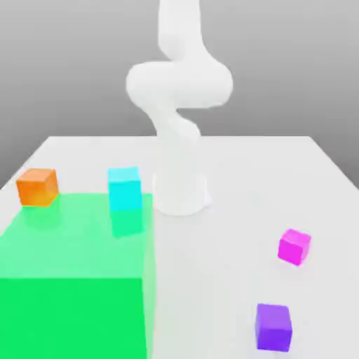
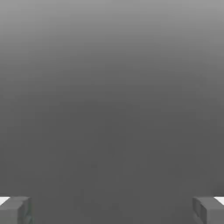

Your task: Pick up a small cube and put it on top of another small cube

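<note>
1. The small matte cube of deep purple-violet (image 1: pixel 273 327) sat on the pale grey tabletop (image 1: pixel 231 168), near the front edge on the exterior view's right, with nothing touching it.
2. A brighter magenta-pink cube (image 1: pixel 294 247) lay near it, a little farther back and apart from it. A small orange cube (image 1: pixel 38 186) and a small cyan cube (image 1: pixel 125 188) stood well apart from both, on the exterior view's left, at the far edge of a large translucent green block (image 1: pixel 73 280).
3. The white robot arm (image 1: pixel 179 84) rose from its base at the middle of the table, folded high above the surface and close to none of the cubes.
4. In the hand view the gripper (image 2: pixel 112 211) stood wide, its two grey fingertips (image 2: pixel 15 210) far apart at the frame's corners, with plain grey between them and nothing held.
5. Judged from this, the task was at its opening step: no cube had been approached or lifted, and no stack existed.
6. The next move would likely call for swinging the hand out over the purple-violet cube, pointing it downward, and descending with the jaws straddling two opposite faces before closing.
7. The magenta-pink cube, being nearest, looked the handiest base for stacking, though that was only a guess.
</note>
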### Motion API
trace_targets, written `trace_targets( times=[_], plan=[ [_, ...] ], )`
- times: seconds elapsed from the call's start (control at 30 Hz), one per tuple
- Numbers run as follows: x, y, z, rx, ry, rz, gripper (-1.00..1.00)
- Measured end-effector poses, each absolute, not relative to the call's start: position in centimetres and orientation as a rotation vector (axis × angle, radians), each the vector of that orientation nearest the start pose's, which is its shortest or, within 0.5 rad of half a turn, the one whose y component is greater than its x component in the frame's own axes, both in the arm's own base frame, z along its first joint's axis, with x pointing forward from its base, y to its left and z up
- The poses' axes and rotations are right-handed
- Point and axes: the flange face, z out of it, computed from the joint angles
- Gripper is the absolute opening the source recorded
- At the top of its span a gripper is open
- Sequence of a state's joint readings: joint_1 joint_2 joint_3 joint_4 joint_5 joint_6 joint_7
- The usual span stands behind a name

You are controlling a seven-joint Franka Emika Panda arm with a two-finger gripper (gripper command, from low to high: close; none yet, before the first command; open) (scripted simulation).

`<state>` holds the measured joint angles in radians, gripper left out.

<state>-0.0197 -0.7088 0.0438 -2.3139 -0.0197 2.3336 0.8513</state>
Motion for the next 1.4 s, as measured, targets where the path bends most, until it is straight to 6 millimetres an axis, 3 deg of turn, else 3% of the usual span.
trace_targets(
  times=[0.23, 0.47, 0.63, 0.8, 0.9, 1.03, 1.07, 1.27, 1.4],
  plan=[
    [45.5, 5.2, 55.5, -2.636, 1.200, -0.767, 0.00],
    [49.0, 8.8, 42.4, -2.747, 1.280, -0.535, 0.00],
    [48.9, 11.7, 33.1, -2.804, 1.310, -0.345, 0.00],
    [47.0, 14.3, 24.5, -2.829, 1.345, -0.135, 0.00],
    [45.5, 15.8, 19.9, -2.829, 1.360, -0.023, 0.00],
    [45.3, 16.1, 14.6, -2.828, 1.363, -0.001, 0.00],
    [45.2, 16.1, 13.7, -2.829, 1.362, 0.000, -1.00],
    [45.1, 16.1, 13.2, -2.829, 1.361, -0.001, -1.00],
    [45.3, 16.1, 16.9, -2.826, 1.364, -0.002, -1.00]
  ],
)
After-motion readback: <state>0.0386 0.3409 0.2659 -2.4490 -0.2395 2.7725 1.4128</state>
